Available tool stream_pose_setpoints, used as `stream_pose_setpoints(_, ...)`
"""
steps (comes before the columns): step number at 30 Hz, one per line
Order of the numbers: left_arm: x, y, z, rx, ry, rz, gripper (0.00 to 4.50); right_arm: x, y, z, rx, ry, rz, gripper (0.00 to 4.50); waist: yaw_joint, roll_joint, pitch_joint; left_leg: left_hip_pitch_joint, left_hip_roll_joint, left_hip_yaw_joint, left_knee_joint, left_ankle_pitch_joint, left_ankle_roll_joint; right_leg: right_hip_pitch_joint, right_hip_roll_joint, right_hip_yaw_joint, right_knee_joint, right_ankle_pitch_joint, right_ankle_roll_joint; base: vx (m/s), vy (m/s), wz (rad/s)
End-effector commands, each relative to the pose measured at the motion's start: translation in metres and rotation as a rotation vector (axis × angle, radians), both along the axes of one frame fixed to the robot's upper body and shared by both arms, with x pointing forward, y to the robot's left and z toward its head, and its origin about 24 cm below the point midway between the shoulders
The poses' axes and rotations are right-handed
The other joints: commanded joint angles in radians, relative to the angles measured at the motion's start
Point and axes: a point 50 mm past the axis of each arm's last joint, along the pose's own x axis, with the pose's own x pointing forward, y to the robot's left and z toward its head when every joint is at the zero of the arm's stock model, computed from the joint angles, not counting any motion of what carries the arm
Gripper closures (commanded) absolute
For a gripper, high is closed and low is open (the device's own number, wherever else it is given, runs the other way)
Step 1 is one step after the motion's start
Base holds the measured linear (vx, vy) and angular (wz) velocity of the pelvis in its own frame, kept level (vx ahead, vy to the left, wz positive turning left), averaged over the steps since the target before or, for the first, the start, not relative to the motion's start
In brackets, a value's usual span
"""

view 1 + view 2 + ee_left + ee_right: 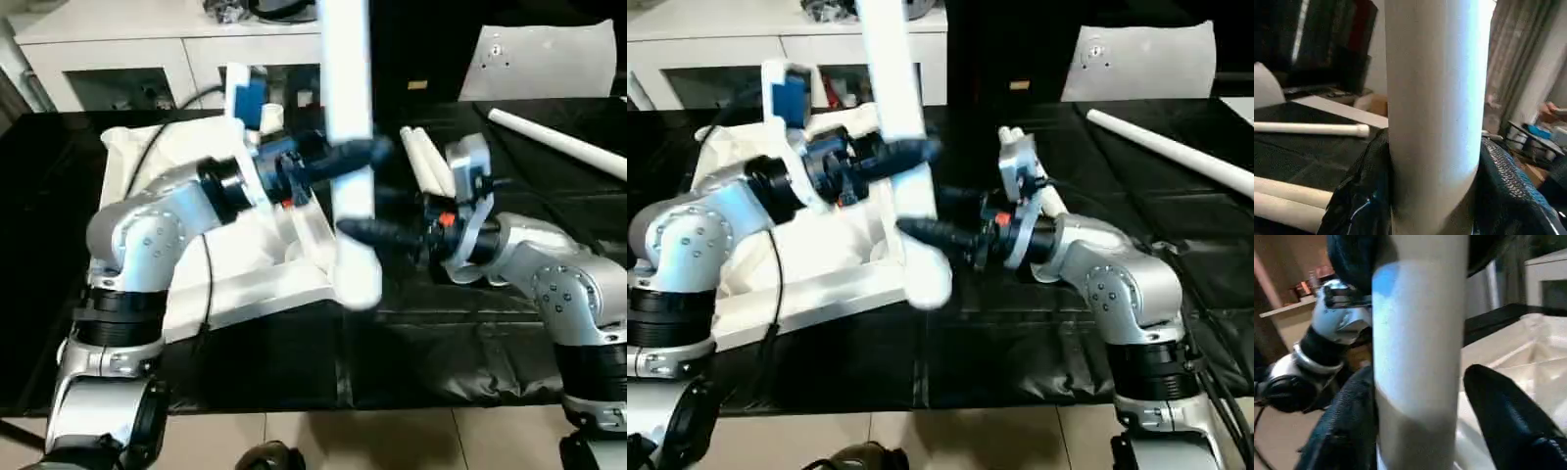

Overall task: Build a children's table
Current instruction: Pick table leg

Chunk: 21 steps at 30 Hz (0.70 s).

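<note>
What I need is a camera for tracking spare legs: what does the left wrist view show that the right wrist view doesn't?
Left wrist view: three spare white tube legs lying on the black table cover. Right wrist view: the white plastic tabletop's ribbed underside and the silver left arm. Both: the upright white tapered tube leg between that end effector's black fingers.

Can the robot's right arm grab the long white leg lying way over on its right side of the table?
Probably not right now. The right tool is busy at the upright leg that the left tool holds. The lying leg has bare black table around it.
</note>
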Motion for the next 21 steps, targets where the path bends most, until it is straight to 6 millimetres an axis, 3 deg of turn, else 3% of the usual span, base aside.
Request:
stream_pose_setpoints(1, -0.003, -0.004, 0.010, -0.006, -0.038, -0.056, 2.65, -0.001, 0.001, -0.002, -0.022, 0.009, 0.013, 1.97, 0.002, -0.011, -0.075, 0.052, 0.156, -0.084, -0.076, -0.141, -0.003, 0.020, -0.165, 0.075, -0.072, -0.038, -0.207, 0.000, 0.000, 0.00)
stream_pose_setpoints(5, -0.001, -0.005, 0.010, -0.003, -0.041, -0.069, 2.65, -0.003, 0.002, -0.002, -0.022, 0.017, 0.038, 2.17, 0.003, -0.009, -0.076, 0.047, 0.154, -0.084, -0.074, -0.139, -0.002, 0.023, -0.171, 0.075, -0.068, -0.003, -0.221, 0.000, 0.000, 0.00)
stream_pose_setpoints(7, 0.000, -0.005, 0.010, -0.004, -0.040, -0.068, 2.65, -0.003, 0.002, -0.003, -0.021, 0.019, 0.042, 2.45, 0.004, -0.013, -0.076, 0.045, 0.153, -0.083, -0.072, -0.138, 0.001, 0.026, -0.173, 0.076, -0.070, -0.007, -0.221, 0.000, 0.000, 0.00)
stream_pose_setpoints(11, 0.003, -0.005, 0.008, 0.003, -0.042, -0.058, 2.66, -0.004, 0.002, -0.005, -0.026, 0.027, 0.050, 2.63, 0.003, -0.010, -0.076, 0.048, 0.157, -0.085, -0.075, -0.140, 0.003, 0.024, -0.167, 0.074, -0.069, -0.021, -0.215, 0.000, 0.000, 0.00)
stream_pose_setpoints(12, 0.003, -0.005, 0.007, 0.005, -0.042, -0.055, 2.66, -0.004, 0.002, -0.005, -0.026, 0.029, 0.049, 2.63, 0.004, -0.006, -0.076, 0.050, 0.158, -0.086, -0.076, -0.145, -0.001, 0.023, -0.168, 0.074, -0.068, -0.022, -0.215, 0.000, 0.000, 0.00)
stream_pose_setpoints(21, 0.008, -0.004, 0.008, 0.019, -0.043, -0.020, 2.66, -0.003, 0.004, -0.006, -0.028, 0.017, 0.025, 2.64, 0.002, -0.007, -0.077, 0.050, 0.157, -0.086, -0.075, -0.149, -0.008, 0.023, -0.168, 0.074, -0.066, 0.000, -0.225, 0.000, 0.000, 0.00)
